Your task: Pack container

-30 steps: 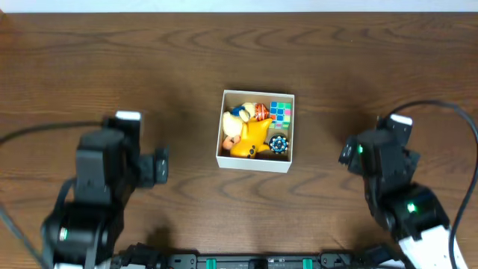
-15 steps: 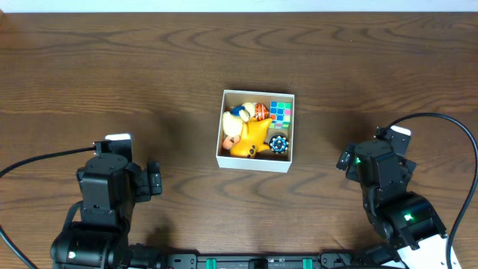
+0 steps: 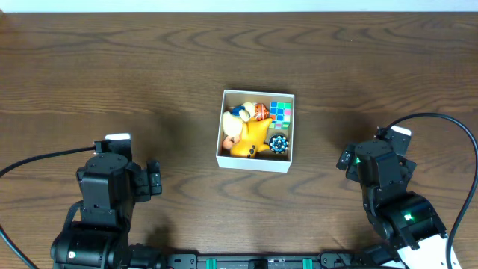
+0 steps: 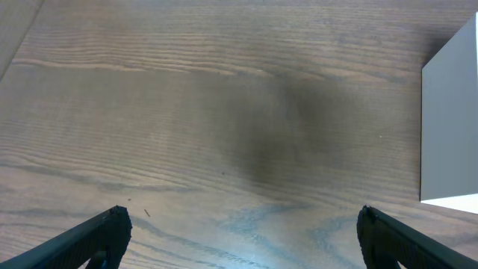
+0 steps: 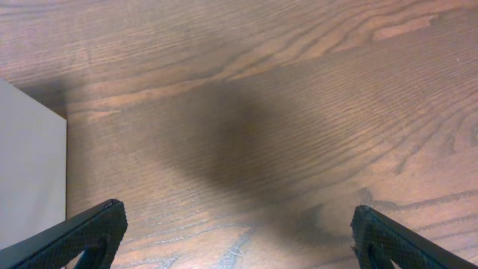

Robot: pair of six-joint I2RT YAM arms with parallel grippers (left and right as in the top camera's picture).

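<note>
Your left gripper (image 4: 243, 217) and right gripper (image 5: 235, 213) hang well above the table (image 3: 89, 60), jaws spread wide and empty, flanking the container (image 3: 252, 164) at centre. It lies inward and ahead of each, about equally near, and being square it favours no axis. Inside are a yellow toy (image 3: 250, 138), a colour-tiled cube (image 3: 281, 112) and a dotted ball (image 3: 278, 144).

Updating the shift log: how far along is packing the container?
Done: a yellow toy, a coloured cube and others lie inside the container. In hand: nothing; left gripper and right gripper open, empty. Left: no loose toys visible on the table.
</note>
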